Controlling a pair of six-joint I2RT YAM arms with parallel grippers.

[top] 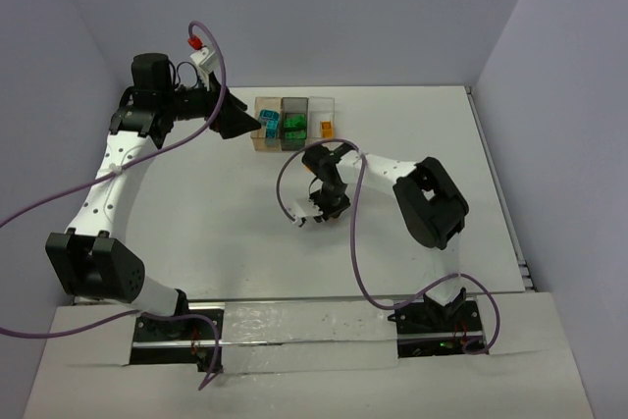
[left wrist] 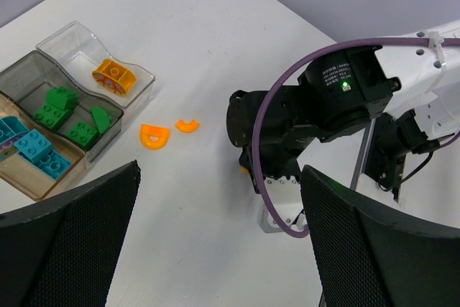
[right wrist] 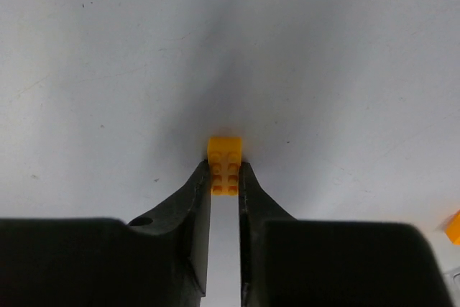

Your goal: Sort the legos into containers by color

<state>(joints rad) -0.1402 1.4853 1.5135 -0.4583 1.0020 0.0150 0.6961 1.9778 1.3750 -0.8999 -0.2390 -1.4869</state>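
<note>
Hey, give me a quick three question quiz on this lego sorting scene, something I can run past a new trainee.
1. True or false: the right gripper is closed on an orange brick.
2. Which colour are the bricks in the grey container? A teal, B green, C orange.
3. Fill in: ___ orange arch pieces lie loose on the table near the clear container.

Key: 1 true; 2 B; 3 two.
</note>
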